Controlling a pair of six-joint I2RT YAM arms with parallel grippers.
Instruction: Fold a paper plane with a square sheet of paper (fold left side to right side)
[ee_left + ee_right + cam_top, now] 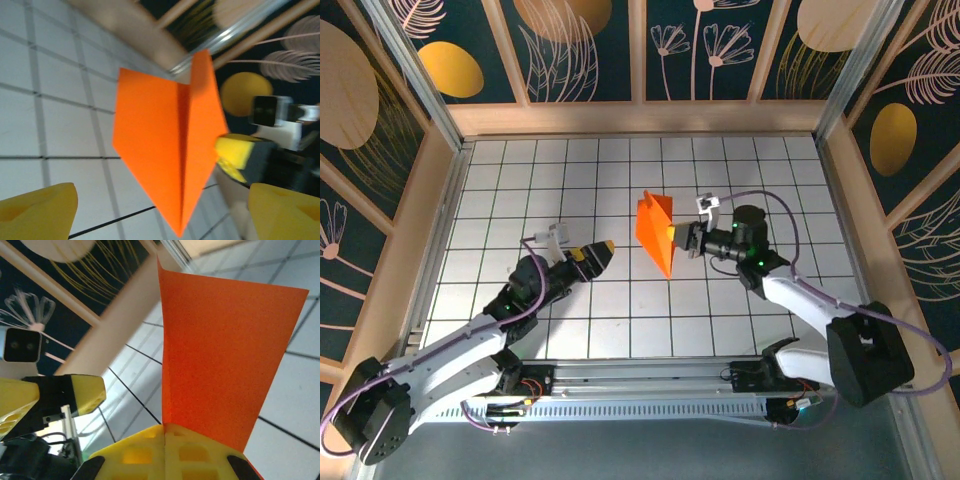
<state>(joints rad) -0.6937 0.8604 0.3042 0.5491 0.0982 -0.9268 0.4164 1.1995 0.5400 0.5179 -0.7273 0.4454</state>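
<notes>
The left white-and-black jointed arm [470, 340] stretches from its base diagonally towards the bright orange folded paper [658, 232], forearm extended and wrist in line with it. The left tool [603, 250] stops just left of the paper's lower point, apart from it, its yellow fingers [40, 212] spread wide to either side. The right white-and-black jointed arm [800, 300] bends at the elbow and reaches in from the paper's right side. The right tool [678, 238] has its fingers pressed together, pinching the paper's right edge between them.
</notes>
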